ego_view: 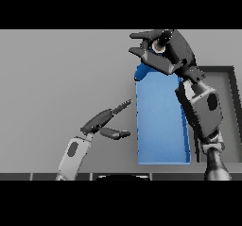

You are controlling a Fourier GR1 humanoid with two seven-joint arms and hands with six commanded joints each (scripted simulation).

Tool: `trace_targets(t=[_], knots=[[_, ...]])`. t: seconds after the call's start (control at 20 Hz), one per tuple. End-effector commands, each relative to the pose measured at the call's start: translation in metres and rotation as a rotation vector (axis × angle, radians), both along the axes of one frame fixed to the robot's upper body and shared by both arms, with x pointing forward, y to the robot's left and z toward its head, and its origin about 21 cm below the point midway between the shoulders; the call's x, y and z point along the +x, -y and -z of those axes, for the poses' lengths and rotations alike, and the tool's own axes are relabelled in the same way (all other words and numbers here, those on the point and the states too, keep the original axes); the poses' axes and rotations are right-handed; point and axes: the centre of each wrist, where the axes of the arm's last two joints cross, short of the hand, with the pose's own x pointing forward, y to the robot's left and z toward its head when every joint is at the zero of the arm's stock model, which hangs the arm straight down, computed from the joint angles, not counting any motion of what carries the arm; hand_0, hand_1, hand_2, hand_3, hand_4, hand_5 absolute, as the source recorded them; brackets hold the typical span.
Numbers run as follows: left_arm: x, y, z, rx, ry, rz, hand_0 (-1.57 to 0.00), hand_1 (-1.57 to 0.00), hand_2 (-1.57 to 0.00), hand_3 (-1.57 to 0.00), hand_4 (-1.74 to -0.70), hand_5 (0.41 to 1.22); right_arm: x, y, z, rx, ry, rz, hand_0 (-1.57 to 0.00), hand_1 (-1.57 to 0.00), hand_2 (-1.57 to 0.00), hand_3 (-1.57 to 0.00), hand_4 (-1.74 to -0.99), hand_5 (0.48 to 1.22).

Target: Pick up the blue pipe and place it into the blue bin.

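where the head view looks down on the table (56, 78), the right hand (163, 50) is seen over the far end of the one blue bin (163, 126), fingers curled round the one blue pipe (142, 71), whose end shows just below the hand at the bin's far left corner. left of the bin, the left hand (101, 121) is held clear, fingers straight, grasping nothing.

The right arm enters from the lower edge at 5 o'clock and reaches up toward 1 o'clock, its forearm nearly vertical. The right hand (163, 50) sits at the top, fingers curled and pointing toward 9 o'clock. The left hand (105, 123), at 7 o'clock, has relaxed fingers extended toward 2 o'clock.
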Motion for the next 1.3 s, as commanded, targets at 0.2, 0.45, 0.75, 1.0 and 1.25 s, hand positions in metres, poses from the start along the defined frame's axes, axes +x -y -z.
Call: trace_targets(t=[0.2, 0.45, 0.75, 1.0, 1.25], knots=[[-0.006, 0.002, 0.004, 0.011, 0.024, 0.002, 0.00, 0.00, 0.00, 0.00, -0.87, 0.413, 0.019, 0.057, 0.029, -0.040, -0.104, 0.190, -1.57, -1.57, -1.57, -1.57, -1.741, 1.221], [-0.006, -0.002, 0.005, 0.011, 0.026, -0.002, 0.00, 0.00, 0.00, 0.00, -0.87, 0.420, 0.003, 0.089, 0.085, -0.045, -0.265, 0.299, -1.57, -1.57, -1.57, -1.57, -1.741, 1.221], [-0.007, 0.000, 0.003, -0.003, 0.001, -0.005, 0.00, 0.00, 0.00, 0.00, -0.88, 0.427, -0.027, 0.100, 0.149, -0.057, -0.474, 0.426, -1.57, -1.57, -1.57, -1.57, -1.741, 1.221], [-0.009, 0.001, 0.005, 0.005, 0.001, -0.006, 0.00, 0.00, 0.00, 0.00, -0.89, 0.422, -0.047, 0.100, 0.182, -0.111, -0.648, 0.573, -1.57, -1.57, -1.57, -1.52, -1.741, 1.221], [-0.009, -0.005, 0.004, 0.013, 0.010, -0.008, 0.00, 0.00, 0.00, 0.00, -0.88, 0.421, -0.048, 0.099, 0.213, -0.226, -0.815, 0.684, -1.57, -1.55, -1.57, -0.85, -1.741, 1.221]])
